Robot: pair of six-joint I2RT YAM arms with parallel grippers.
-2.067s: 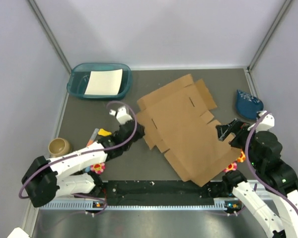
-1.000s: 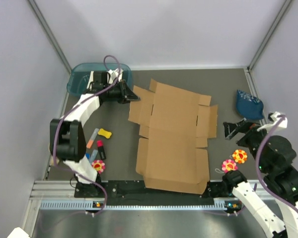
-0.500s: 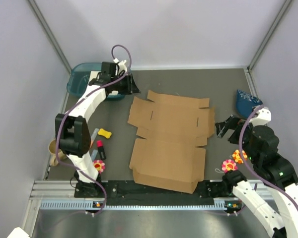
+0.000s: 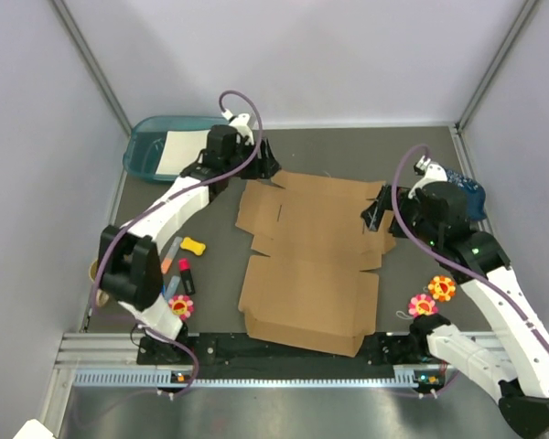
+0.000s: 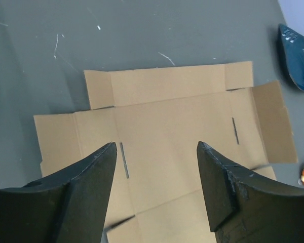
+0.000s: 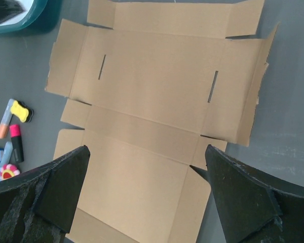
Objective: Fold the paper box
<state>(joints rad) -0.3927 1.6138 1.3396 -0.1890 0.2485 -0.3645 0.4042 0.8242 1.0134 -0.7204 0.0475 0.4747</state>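
One box lies flat mid-table, its right flap partly hidden by the right fingers, spread empty, like the left fingers over its far-left corner.

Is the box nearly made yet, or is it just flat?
Hardly started. Done: the paper box lies spread open on the table, with no walls standing up. In hand: nothing; the left tool hovers open over its far edge and the right tool hovers open at its right side, neither gripping cardboard. Left: every fold, flaps and tabs included.
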